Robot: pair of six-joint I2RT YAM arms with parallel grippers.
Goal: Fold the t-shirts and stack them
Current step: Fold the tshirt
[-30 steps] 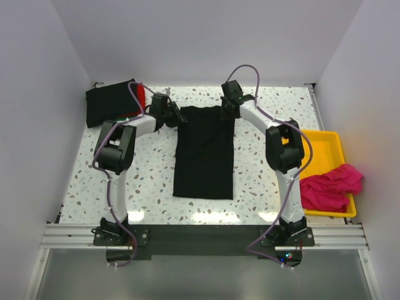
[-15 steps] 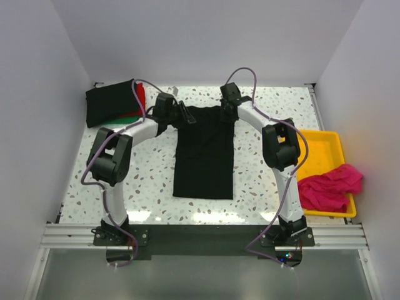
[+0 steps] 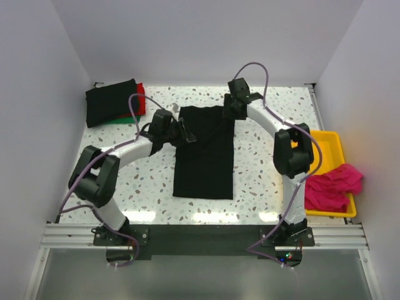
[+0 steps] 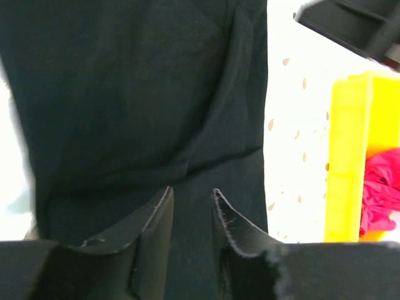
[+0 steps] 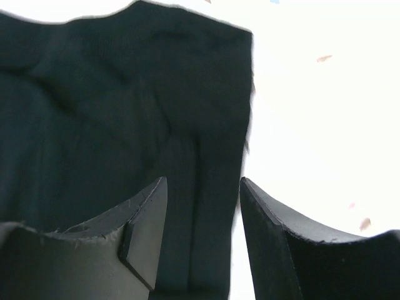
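A black t-shirt (image 3: 203, 153), folded into a long narrow strip, lies flat mid-table. My left gripper (image 3: 184, 130) hovers over its upper left edge. In the left wrist view it (image 4: 191, 189) is open a little, with black cloth (image 4: 125, 94) below the gap and nothing pinched. My right gripper (image 3: 232, 107) is at the shirt's far right corner. In the right wrist view it (image 5: 204, 180) is open, straddling the cloth's right edge (image 5: 112, 106). A folded black t-shirt (image 3: 111, 103) tops red and green ones at the back left. A magenta t-shirt (image 3: 331, 187) is bunched in the tray.
The yellow tray (image 3: 325, 147) stands at the right edge of the table, also in the left wrist view (image 4: 350, 156) with the magenta cloth (image 4: 381, 187) in it. White walls close in the table on three sides. Speckled tabletop (image 3: 150, 181) shows on both sides of the black strip.
My right gripper has opened and let go of the shirt's far right corner. My left arm has drawn back toward the near side, its gripper sliding down along the shirt's left edge.
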